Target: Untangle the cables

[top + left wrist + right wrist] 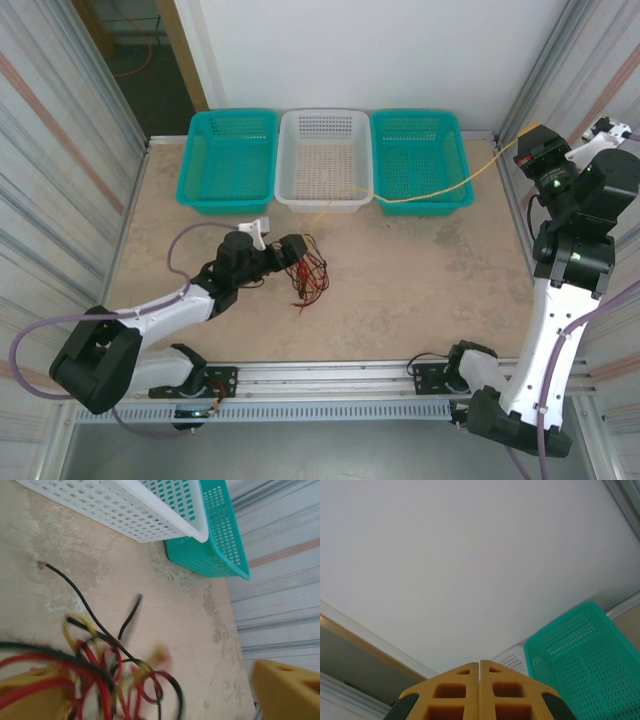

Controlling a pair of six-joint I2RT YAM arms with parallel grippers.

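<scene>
**Top view.** A tangle of thin, glossy red, black and yellow cables [308, 280] lies in loose loops on the mottled beige desk [430, 280]. It sits in front of a white perforated plastic basket [324, 150], which stands between a left teal lattice basket [228, 160] and a right teal lattice basket [420, 150]. One yellow cable [455, 188] leaves the tangle, crosses the white basket's front rim and the right teal basket in a shallow curve, and ends at the right gripper [527, 150], high at the desk's right edge.

**Right wrist view.** The ribbed yellow fingers [455, 700] meet flush, closed on that cable.

**Left wrist view.** The left gripper [292, 250] touches the tangle's left side with its jaws spread wide. Red loops cross one yellow finger [25, 700].
</scene>
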